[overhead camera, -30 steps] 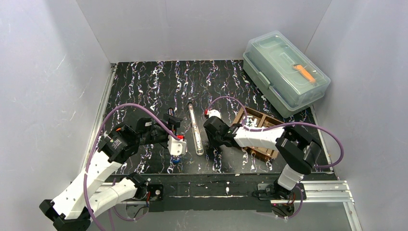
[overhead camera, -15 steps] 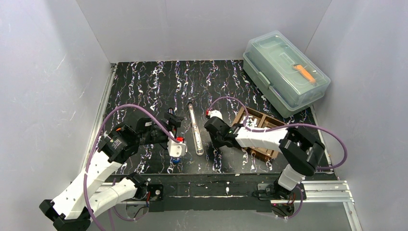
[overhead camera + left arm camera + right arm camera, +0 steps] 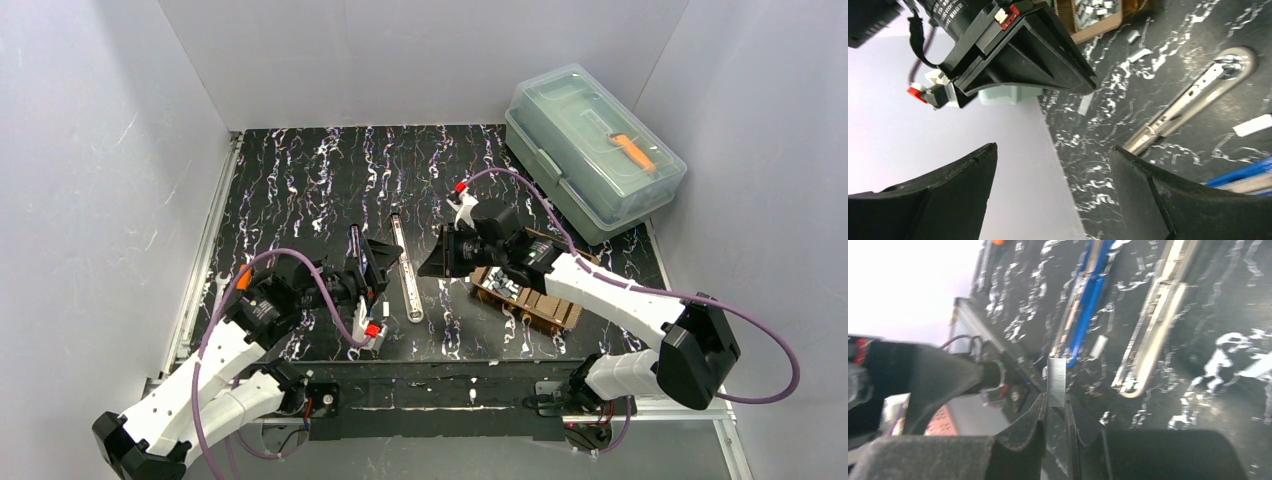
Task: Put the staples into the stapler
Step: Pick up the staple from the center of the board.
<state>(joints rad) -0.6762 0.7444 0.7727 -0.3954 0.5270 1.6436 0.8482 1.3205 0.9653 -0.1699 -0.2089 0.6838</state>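
Observation:
The stapler lies opened out on the black marbled mat. Its silvery magazine arm (image 3: 405,270) (image 3: 1193,95) (image 3: 1158,315) is beside its blue base (image 3: 354,240) (image 3: 1088,295). My right gripper (image 3: 437,262) (image 3: 1056,397) is shut on one short grey staple strip (image 3: 1056,381), held upright above the mat to the right of the stapler. More staples (image 3: 505,288) (image 3: 1093,12) fill a brown tray (image 3: 545,310). My left gripper (image 3: 388,258) (image 3: 1053,147) is open and empty, hovering over the stapler and facing the right gripper.
A clear lidded box (image 3: 592,150) with an orange tool inside stands at the back right. Loose staple strips (image 3: 1086,102) (image 3: 1252,125) (image 3: 1098,346) lie on the mat near the stapler. Grey walls enclose the mat on three sides.
My right gripper has risen from the mat beside the stapler and moved back, uncovering the tray. My left gripper has swung up from its low position to point right, over the stapler.

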